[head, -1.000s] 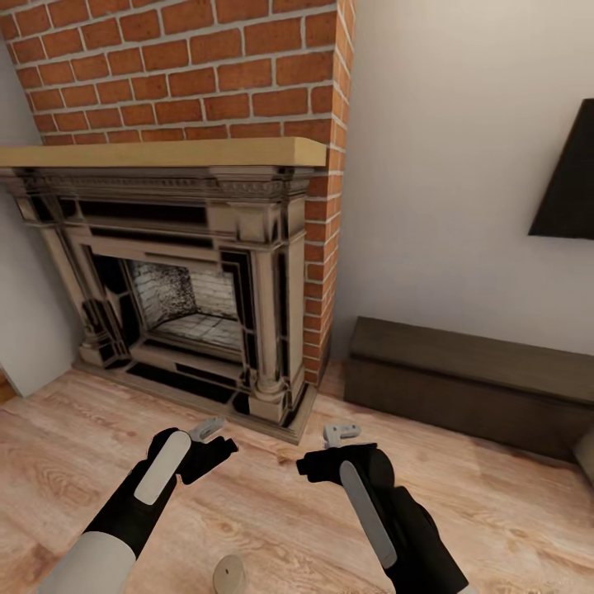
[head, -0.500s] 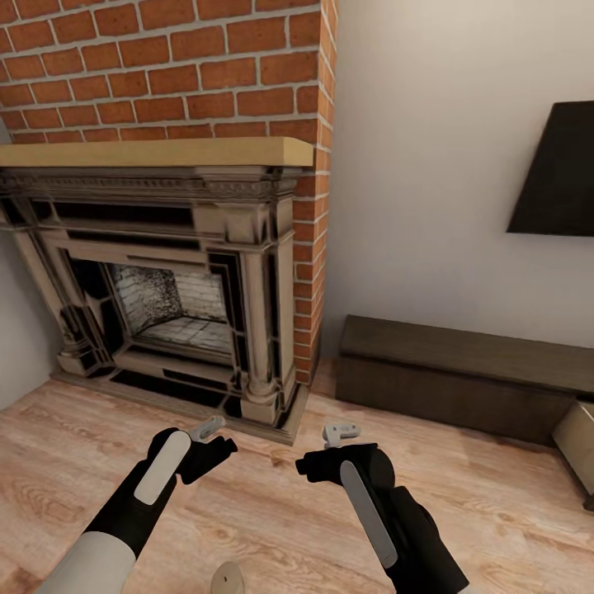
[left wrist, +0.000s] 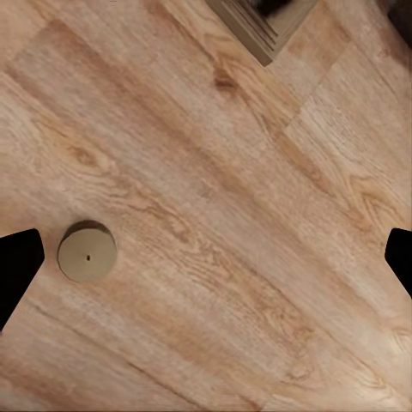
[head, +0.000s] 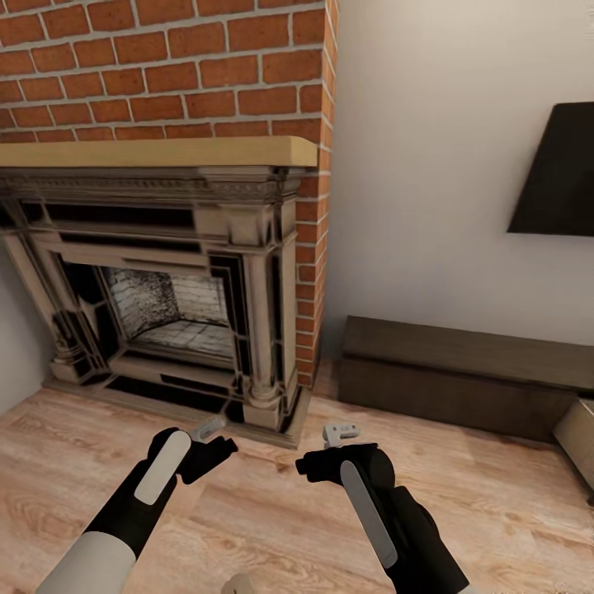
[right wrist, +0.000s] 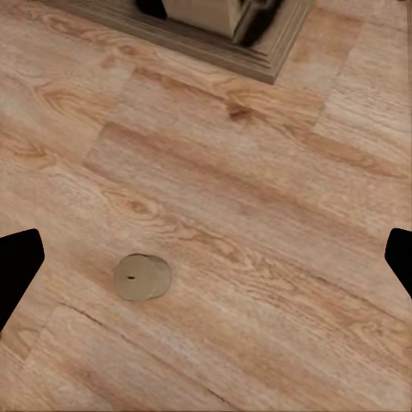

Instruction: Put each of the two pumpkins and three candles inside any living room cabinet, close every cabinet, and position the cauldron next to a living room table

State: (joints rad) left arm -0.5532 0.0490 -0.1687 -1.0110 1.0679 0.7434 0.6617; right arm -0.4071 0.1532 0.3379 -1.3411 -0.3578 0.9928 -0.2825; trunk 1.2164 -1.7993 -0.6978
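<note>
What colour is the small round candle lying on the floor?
The candle looks pale beige-tan against the light wood floor; the left wrist view shows it best.

You have one candle point(left wrist: 87, 252) on the floor point(left wrist: 257, 215) near the fireplace point(head: 165, 280), one cabinet point(head: 462, 379) beside that fireplace, and two pincers: left pincer point(head: 208, 431), right pincer point(head: 341, 432).

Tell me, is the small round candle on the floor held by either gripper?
No, the candle sits alone on the wood floor, clear of the dark fingertips at the right wrist view's edges.
</note>
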